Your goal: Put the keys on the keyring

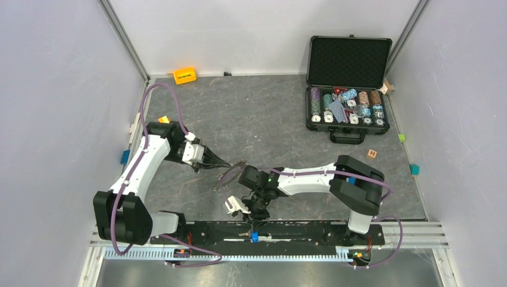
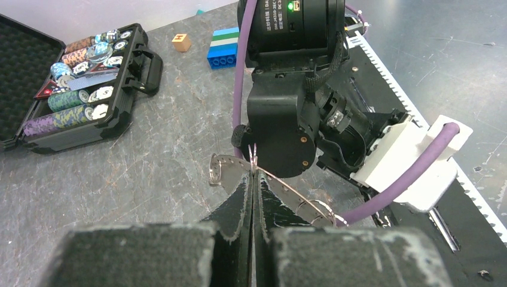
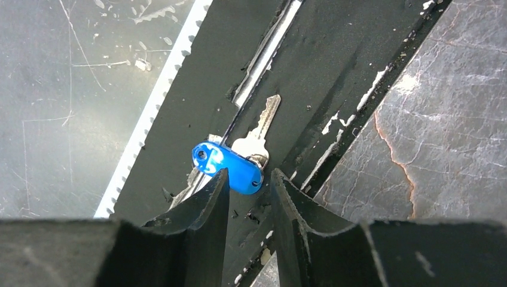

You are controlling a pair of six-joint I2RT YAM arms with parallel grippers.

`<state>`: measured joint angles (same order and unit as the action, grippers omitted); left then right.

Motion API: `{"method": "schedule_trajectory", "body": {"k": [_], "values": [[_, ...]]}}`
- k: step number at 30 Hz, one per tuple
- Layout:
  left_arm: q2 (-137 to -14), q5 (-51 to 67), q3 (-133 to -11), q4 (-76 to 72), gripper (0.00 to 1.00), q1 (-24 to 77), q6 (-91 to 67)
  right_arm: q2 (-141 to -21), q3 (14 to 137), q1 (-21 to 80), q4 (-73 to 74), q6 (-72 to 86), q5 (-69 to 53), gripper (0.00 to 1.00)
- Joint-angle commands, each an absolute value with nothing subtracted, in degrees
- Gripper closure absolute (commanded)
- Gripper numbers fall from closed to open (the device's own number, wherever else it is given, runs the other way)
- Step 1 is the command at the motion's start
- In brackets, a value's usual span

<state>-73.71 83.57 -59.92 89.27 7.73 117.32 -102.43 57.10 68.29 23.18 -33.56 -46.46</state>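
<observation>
A: Grey, stone-veined tabletop across most of the top view. Biggest thing on it?

B: Both arms. Left arm reaching in from lower left, right arm folded in from lower right, wrists near each other just below centre.

A: Next down?

B: Black case at upper right, lid up, rows of poker chips inside. Then black rail along the bottom edge, between the arm bases.

A: Left pincer?

B: Left pincer low in the centre of the left wrist view, jaws pressed together on the keyring, thin metal rim pinched edge-on. Ring stretching off to the right, toward the right arm's wrist.

A: Right pincer?

B: Right pincer aimed down at the rail, parted narrowly, clamped on nothing.

A: And the smallest?

B: Blue key, flat on the rail at the centre of the right wrist view. Silver blade pointing to upper right. Lower end of the blue head in the gap between the fingertips, one tip overlapping its edge. Touching or not, impossible to tell. From the top view, just a blue speck at bottom centre, well apart from the keyring.
</observation>
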Motion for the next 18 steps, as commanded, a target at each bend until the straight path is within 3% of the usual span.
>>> {"method": "schedule_trajectory", "body": {"k": [1,18], "values": [[-72.7,86.5,-60.8,94.3,0.98,7.5,130.4,-104.1,59.9,69.1,22.5,-34.9,-46.9,0.63],[-72.6,86.4,-60.6,94.3,0.98,7.5,130.3,-105.7,59.9,70.0,24.5,-37.3,-47.5,0.67]]}}
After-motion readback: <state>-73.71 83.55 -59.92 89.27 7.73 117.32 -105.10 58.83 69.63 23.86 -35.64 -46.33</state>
